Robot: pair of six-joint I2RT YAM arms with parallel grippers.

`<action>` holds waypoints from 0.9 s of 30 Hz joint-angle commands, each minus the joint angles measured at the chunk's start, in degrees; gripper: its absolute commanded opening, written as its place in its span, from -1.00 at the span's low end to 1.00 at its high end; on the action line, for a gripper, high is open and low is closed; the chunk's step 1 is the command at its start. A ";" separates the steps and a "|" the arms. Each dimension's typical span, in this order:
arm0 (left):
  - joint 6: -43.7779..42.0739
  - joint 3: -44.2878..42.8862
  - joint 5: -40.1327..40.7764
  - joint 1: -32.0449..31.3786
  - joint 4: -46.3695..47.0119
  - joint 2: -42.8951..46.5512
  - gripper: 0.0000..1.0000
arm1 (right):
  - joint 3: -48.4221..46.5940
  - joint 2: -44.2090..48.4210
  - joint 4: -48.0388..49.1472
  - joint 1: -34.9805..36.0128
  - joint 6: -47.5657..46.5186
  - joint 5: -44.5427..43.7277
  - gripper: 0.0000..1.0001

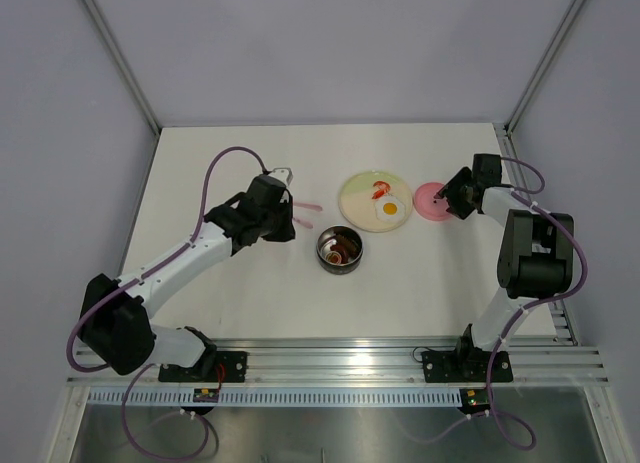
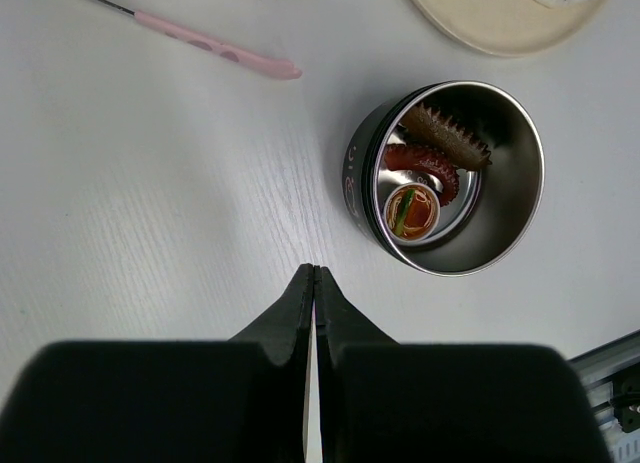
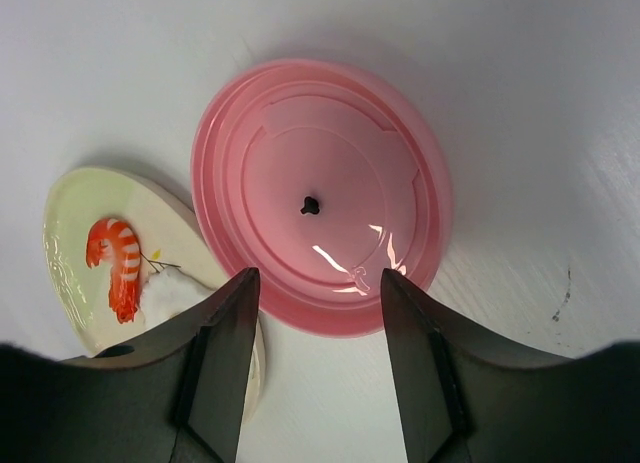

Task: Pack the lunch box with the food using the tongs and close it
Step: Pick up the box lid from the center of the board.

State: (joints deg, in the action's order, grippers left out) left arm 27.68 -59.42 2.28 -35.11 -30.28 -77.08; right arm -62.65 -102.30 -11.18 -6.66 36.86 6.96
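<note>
Hovering spread above the pink lid [image 3: 320, 188], just right of the plate [image 3: 70, 253], the right gripper [image 3: 318, 275] looks poised to grab it for closing, while the left gripper [image 2: 314, 273], pressed together and empty, sits left of the part-filled lunch box [image 2: 355, 173], tongs [image 2: 215, 51] lying on the tabletop [image 2: 150, 183] beside it.

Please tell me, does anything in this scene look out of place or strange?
Nothing is spilled or broken. One oddity: the right gripper hangs open over the pink lid, yet a fried egg and a shrimp lie on the cream plate, outside the steel bowl. The tongs lie loose on the table.
</note>
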 commanded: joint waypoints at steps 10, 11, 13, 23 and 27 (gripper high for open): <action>0.36 -0.96 0.26 0.31 1.81 0.52 -1.00 | 3.15 5.44 1.34 -0.29 -2.06 -4.24 0.21; 0.36 -0.79 0.26 0.31 1.81 0.70 -1.00 | 3.41 6.66 1.51 -0.29 -2.23 -4.24 0.21; 0.36 -0.53 0.35 0.31 1.81 1.14 -1.00 | 4.11 7.90 1.60 -0.29 -2.49 -4.85 0.22; 0.53 0.44 0.53 0.31 1.89 2.20 -1.00 | 7.81 12.48 0.02 -0.38 -4.78 -10.39 0.39; 0.53 0.36 0.00 0.31 2.16 1.93 -0.99 | 7.55 8.45 -0.42 -0.64 -5.48 -8.90 0.41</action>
State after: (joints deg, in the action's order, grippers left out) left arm 27.70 -59.42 2.33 -35.11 -30.33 -76.79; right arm -54.98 -91.42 -11.31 -6.94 33.04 -0.60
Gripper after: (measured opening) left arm 0.002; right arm 0.705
